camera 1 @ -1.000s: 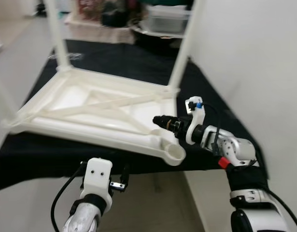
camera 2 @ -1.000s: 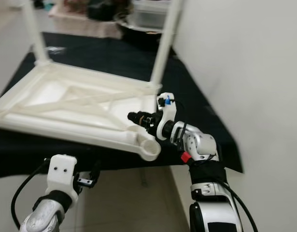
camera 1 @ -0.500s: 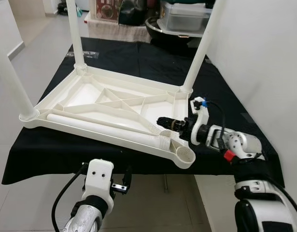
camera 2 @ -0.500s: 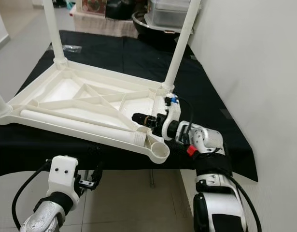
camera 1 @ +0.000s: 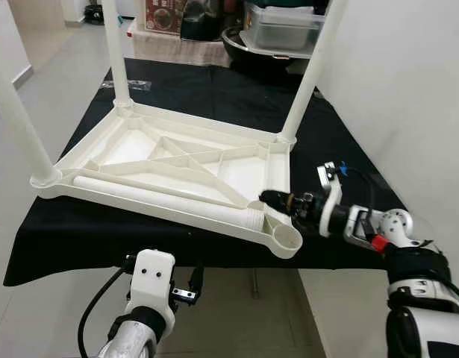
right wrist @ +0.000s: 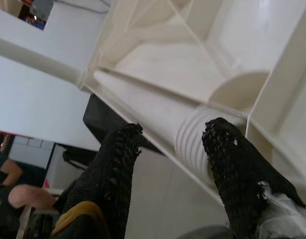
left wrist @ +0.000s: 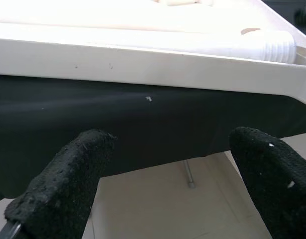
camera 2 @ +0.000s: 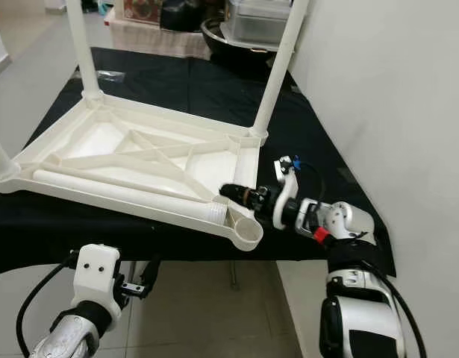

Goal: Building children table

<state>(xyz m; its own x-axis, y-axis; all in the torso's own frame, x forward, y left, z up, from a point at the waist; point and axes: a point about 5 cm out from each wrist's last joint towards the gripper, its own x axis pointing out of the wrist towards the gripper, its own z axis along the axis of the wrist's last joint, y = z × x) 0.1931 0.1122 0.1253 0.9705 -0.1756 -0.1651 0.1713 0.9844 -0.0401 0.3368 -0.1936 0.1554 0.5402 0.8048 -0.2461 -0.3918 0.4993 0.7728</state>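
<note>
Table top: I see a white plastic children's table lying upside down on the black cloth, its ribbed underside facing up, with diagonal braces crossing the inner panel.
Fitted legs: three white round legs stand upright from its corners, namely the near-left leg, the far-left leg and the far-right leg.
Loose leg: I see a fourth white leg lying flat inside the frame along the near edge, its threaded end pointing toward the near-right corner.
Empty socket: the near-right corner socket is an open round cup, overhanging the cloth's front edge, just beside the threaded end.
</note>
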